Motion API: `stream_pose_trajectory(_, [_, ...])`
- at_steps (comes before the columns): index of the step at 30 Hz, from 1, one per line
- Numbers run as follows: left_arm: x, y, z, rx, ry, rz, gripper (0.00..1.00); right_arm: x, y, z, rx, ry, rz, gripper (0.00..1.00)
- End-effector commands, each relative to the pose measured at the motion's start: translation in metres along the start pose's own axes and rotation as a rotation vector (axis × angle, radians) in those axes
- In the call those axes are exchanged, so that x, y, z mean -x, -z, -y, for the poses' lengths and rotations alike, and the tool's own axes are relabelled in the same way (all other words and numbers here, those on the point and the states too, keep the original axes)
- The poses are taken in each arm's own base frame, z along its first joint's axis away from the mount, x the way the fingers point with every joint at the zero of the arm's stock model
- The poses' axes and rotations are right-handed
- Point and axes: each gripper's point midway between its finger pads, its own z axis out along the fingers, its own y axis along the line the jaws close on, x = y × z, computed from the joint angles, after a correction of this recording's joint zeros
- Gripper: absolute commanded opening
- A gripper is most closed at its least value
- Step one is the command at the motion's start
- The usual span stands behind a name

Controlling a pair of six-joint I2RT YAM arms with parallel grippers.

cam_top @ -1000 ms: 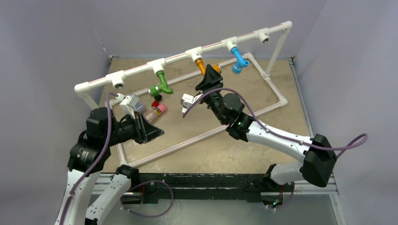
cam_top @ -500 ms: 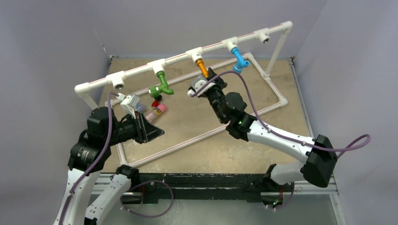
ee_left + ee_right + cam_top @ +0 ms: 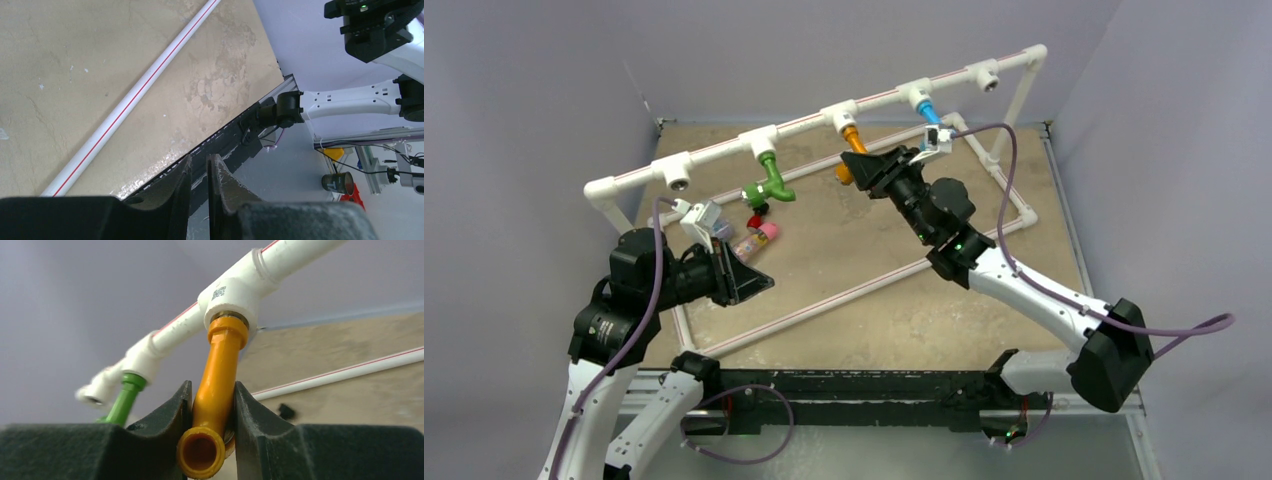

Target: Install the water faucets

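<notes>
Lilac walls are closing in a mottled tan tabletop (image 3: pixel 844 270), and on it I am looking at a white plastic pipe frame whose raised rail (image 3: pixel 804 125) is running from near left to far right. Three taps are hanging from the rail's tee sockets: a green bent plastic faucet (image 3: pixel 770 183) to the left, an orange bent plastic faucet (image 3: pixel 216 390) in the middle and a blue bent plastic faucet (image 3: pixel 930 111) to the right. The outermost sockets at either end are showing open mouths. Small pink and red pieces (image 3: pixel 762 228) are lying on the table just near of the green one.

The right gripper (image 3: pixel 862 170) is clamping the orange faucet. In its wrist view, the two black fingers are pressing on either side of the stem, just above the round open spout mouth. The faucet's long axis is running from the tee (image 3: pixel 235 292) down toward the camera, so I judge that any further seating means turning about that line.

The left gripper (image 3: pixel 199 162) is hanging well apart at the near left, over the table's near edge. Its fingers are nearly together, with only a thin slit between them and nothing in it. The left arm is plainly the nearer one.
</notes>
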Motion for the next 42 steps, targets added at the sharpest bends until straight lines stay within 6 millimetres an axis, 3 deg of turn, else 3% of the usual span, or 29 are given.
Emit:
stream_pose_trajectory(1, [0.003, 0.002, 0.004, -0.019, -0.022, 0.014, 0.16, 0.018, 0.007, -0.018, 0.134, -0.611, -0.013, 0.00])
stream_pose_trajectory(6, [0.002, 0.002, 0.004, -0.015, -0.022, 0.017, 0.16, 0.020, 0.012, -0.016, 0.215, -0.883, -0.035, 0.03])
stream_pose_trajectory(10, [0.002, 0.001, 0.004, -0.018, -0.018, 0.012, 0.16, 0.022, 0.011, -0.025, 0.279, -0.914, -0.071, 0.27])
stream_pose_trajectory(15, [0.002, 0.001, 0.003, -0.015, -0.025, 0.016, 0.16, 0.028, 0.012, -0.024, 0.243, -0.778, -0.046, 0.56])
stream_pose_trajectory(18, [0.002, 0.000, 0.002, -0.013, -0.027, 0.013, 0.16, 0.029, 0.015, -0.019, 0.201, -0.656, -0.034, 0.65])
stream_pose_trajectory(24, [0.002, -0.001, 0.001, -0.011, -0.028, 0.010, 0.16, 0.027, 0.032, 0.004, 0.062, -0.428, -0.033, 0.75])
stream_pose_trajectory(28, [0.002, -0.002, 0.000, -0.009, -0.029, 0.008, 0.16, 0.045, 0.051, 0.019, -0.022, -0.195, 0.019, 0.81])
stream_pose_trajectory(36, [0.004, -0.005, -0.001, -0.006, -0.030, 0.007, 0.16, 0.082, 0.084, 0.020, -0.054, 0.343, 0.004, 0.87])
stream_pose_trajectory(39, [0.005, -0.006, -0.002, -0.006, -0.032, 0.006, 0.16, 0.102, 0.090, 0.012, -0.026, 0.557, 0.027, 0.84])
stream_pose_trajectory(42, [0.006, -0.007, -0.002, -0.004, -0.031, 0.006, 0.16, 0.108, 0.099, -0.010, 0.127, 0.846, 0.027, 0.82])
